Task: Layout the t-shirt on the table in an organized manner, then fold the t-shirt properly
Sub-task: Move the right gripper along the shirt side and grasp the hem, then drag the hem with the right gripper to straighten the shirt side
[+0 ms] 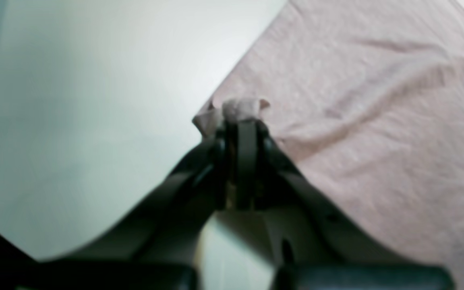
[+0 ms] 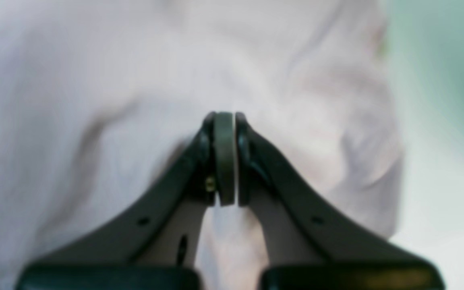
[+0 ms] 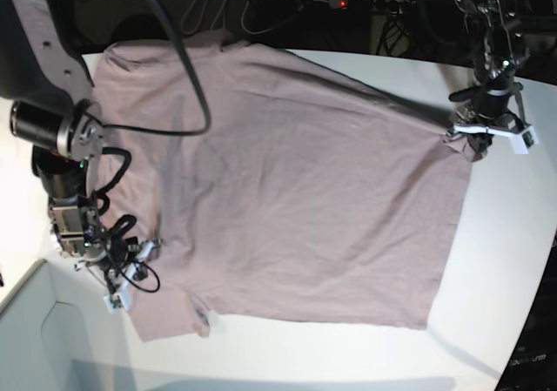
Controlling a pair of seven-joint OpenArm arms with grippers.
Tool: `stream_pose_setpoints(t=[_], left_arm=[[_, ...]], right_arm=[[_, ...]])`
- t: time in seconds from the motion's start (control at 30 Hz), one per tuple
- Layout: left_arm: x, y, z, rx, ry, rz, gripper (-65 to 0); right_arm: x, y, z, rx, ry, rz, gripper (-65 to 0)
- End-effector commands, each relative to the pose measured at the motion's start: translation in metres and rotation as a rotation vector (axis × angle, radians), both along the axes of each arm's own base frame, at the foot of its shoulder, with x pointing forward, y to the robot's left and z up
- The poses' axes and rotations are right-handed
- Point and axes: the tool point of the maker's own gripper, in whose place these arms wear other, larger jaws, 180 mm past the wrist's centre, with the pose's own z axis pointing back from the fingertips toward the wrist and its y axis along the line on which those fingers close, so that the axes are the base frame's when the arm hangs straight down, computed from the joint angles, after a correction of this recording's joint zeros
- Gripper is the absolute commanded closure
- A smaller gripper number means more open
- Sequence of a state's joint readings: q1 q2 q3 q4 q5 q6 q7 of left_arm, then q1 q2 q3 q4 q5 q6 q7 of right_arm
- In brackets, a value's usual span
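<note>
The left gripper (image 1: 242,121) was pinched tight on a small tuft of the t-shirt (image 1: 377,121) at its hem corner, at the right edge of the base view. The right gripper (image 2: 224,121) had its jaws pressed together low over the cloth near a sleeve at the left; whether any fabric sat between them could not be told. The t-shirt (image 3: 287,191) lay spread nearly flat across the table (image 3: 496,260), with shallow wrinkles and a taut ridge running toward the left gripper's corner.

Only a little cloth was caught on that side, so a hard pull might slip it free and let the corner drop crooked. If the right gripper held nothing, a one-sided tug would likely drag the whole shirt askew rather than flatten it.

Count: one t-shirt, one table, two grippers.
</note>
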State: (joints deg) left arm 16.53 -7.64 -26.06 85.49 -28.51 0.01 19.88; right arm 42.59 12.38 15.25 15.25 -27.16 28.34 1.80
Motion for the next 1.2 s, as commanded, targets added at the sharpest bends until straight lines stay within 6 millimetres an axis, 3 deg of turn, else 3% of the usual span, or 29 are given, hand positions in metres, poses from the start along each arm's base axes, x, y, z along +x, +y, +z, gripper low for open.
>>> stream_pose_setpoints(t=[0.0,0.2,0.3,0.37,0.47,0.7,0.87,1.03,1.17], left_arm=[[0.007,0.005,0.012,0.024,-0.040,0.000,-0.1],[0.008,0.005,0.012,0.024,-0.042,-0.001,-0.1],[0.008,0.005,0.012,0.024,-0.042,0.000,-0.1],[0.008,0.005,0.012,0.024,-0.042,0.000,-0.1],[0.007,0.006,0.012,0.025,-0.041,0.002,-0.1],[0.008,0.007,0.013,0.028,-0.043,-0.001,-0.1],[0.008,0.007,0.013,0.028,-0.043,-0.001,-0.1],[0.008,0.006,0.012,0.026,-0.041,0.000,-0.1],[0.010,0.006,0.014,0.027,-0.050,0.001,-0.1]], right_arm=[[0.015,-0.009,0.020,-0.005,-0.053,-0.020,0.0],[-0.002,-0.025,0.007,-0.021,0.046,-0.009,0.0],[-0.030,-0.029,-0.013,0.039,0.151,0.007,0.0],[-0.041,-0.035,-0.015,0.059,0.175,0.009,0.0],[-0.061,-0.059,-0.021,0.000,0.193,-0.045,0.0],[-0.089,-0.039,-0.029,-0.069,0.155,-0.023,0.0],[-0.093,-0.030,-0.041,-0.030,0.185,-0.017,0.0],[-0.075,-0.029,-0.040,0.062,0.149,-0.022,0.0],[-0.054,-0.044,-0.037,0.107,0.076,-0.130,0.0]])
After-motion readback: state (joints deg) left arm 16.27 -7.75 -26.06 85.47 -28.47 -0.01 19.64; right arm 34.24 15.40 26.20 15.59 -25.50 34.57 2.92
